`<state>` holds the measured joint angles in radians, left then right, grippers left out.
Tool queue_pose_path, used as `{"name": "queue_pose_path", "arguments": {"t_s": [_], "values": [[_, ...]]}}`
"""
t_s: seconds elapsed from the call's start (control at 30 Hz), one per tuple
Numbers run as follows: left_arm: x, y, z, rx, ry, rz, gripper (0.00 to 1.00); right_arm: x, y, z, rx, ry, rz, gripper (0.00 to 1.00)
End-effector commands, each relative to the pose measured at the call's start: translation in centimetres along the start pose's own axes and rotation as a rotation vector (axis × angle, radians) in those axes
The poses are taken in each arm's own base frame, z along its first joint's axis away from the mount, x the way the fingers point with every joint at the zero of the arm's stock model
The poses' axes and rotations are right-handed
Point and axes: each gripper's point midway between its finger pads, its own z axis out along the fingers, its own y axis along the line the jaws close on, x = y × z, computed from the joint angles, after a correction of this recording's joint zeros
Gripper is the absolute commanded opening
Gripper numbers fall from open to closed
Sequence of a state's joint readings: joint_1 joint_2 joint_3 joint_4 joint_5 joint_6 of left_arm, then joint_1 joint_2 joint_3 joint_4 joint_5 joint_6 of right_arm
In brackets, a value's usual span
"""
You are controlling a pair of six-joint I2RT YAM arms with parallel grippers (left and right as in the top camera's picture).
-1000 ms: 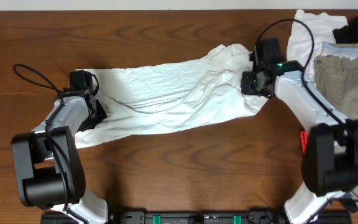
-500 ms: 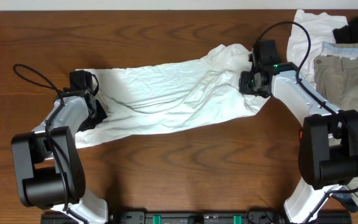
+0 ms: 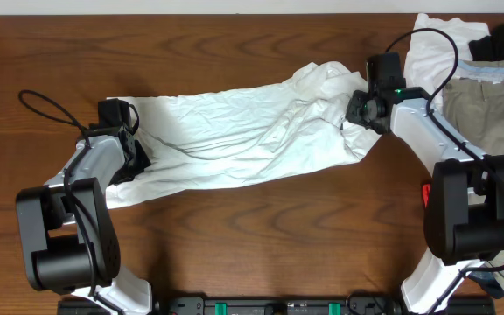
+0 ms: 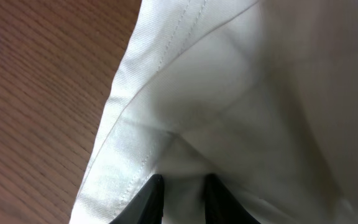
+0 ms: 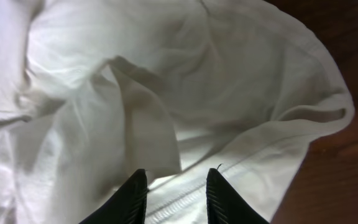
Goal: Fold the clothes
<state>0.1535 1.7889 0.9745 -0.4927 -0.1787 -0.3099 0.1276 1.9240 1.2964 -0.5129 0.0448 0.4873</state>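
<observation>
The clothes in play are a large wrinkled white garment stretched across the middle of the wooden table. My left gripper sits at its left end. In the left wrist view the fingertips stand apart over the white cloth just inside its stitched hem, so my left gripper is part open with nothing pinched. My right gripper hovers at the garment's bunched right end. In the right wrist view my right gripper stands open above the hem of the white cloth, with nothing pinched.
A pile of other clothes lies at the back right: khaki trousers, a white piece and a black piece. A small red object shows by the right arm. A black cable loops left of the left arm.
My right gripper has shifted slightly right and back at the garment's right end. The garment and the left arm have not moved.
</observation>
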Motion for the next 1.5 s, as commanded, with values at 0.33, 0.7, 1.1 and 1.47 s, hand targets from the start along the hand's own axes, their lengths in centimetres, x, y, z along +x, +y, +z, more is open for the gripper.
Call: {"name": "queue_pose_path", "arguments": {"t_s": [0.33, 0.7, 1.1, 1.47], "values": [[3.1, 0.1, 2.0, -0.001, 0.112, 0.031, 0.24, 0.6, 0.0, 2.5, -0.009, 0.03, 0.176, 0.28], [3.1, 0.1, 2.0, -0.001, 0.111, 0.031, 0.24, 0.9, 0.2, 3.6, -0.025, 0.044, 0.2, 0.01], [3.1, 0.1, 2.0, -0.001, 0.111, 0.03, 0.24, -5.4, -0.3, -7.7, -0.129, -0.188, 0.144, 0.01], [3.1, 0.1, 2.0, -0.001, 0.111, 0.026, 0.24, -3.2, 2.5, -19.9, -0.229, -0.317, -0.201, 0.01]]}}
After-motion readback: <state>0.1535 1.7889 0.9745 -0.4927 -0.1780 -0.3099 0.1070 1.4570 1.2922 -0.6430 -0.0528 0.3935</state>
